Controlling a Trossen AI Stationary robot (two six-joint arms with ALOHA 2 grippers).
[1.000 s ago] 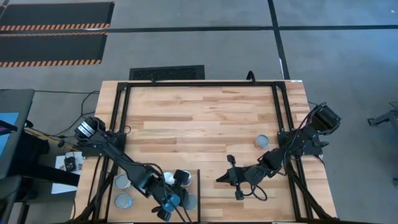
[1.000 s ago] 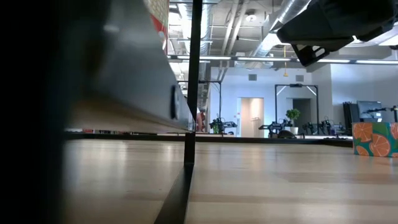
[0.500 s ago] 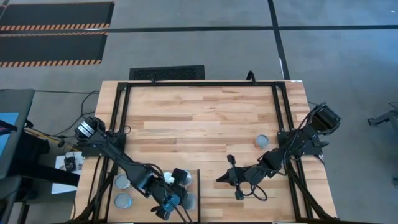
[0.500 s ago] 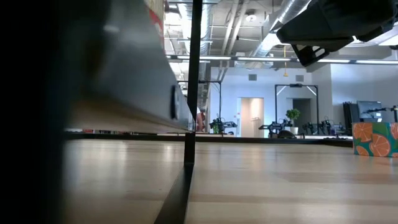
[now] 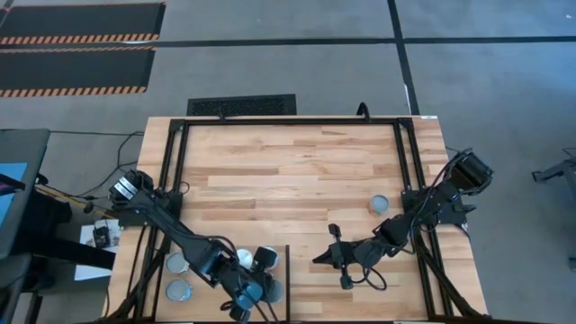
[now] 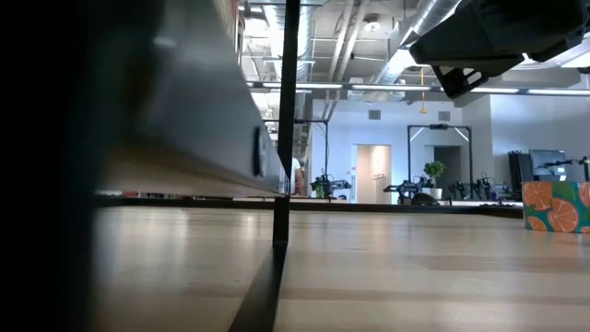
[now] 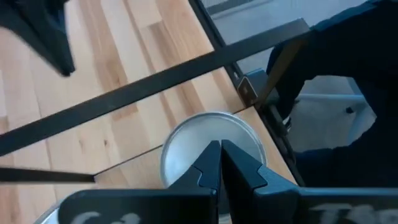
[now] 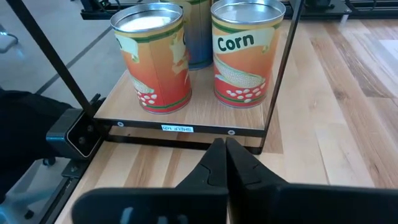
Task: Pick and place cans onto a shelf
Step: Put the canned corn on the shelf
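The shelf (image 5: 193,306), a pale panel edged by black bars, stands at the table's near left. Several cans stand upright on it; their silver tops (image 5: 177,263) show from above. My left gripper (image 5: 247,301) is shut and empty, pointing down over one can's top (image 7: 186,143). My right gripper (image 5: 328,258) is shut and empty over the table's near middle. It faces the shelf (image 8: 202,112), where two orange corn cans (image 8: 245,53) and a blue one behind stand. One more can (image 5: 379,205) stands on the tabletop at the right; its orange label also shows in the low view (image 6: 553,205). My left gripper's shut fingertips (image 7: 211,158) stand over the silver top of a can on the shelf, coming from above. I cannot tell whether they touch it.
The shelf's black bars (image 7: 155,81) and its upright post (image 6: 288,120) stand close around my left gripper. A black frame (image 5: 288,121) runs along the table's far, left and right edges. Bare plank tabletop (image 5: 288,180) lies in the middle and far part.
My left gripper has shifted a little over the shelf toward the table's right edge, its fingers still shut. My right arm and the cans have kept still.
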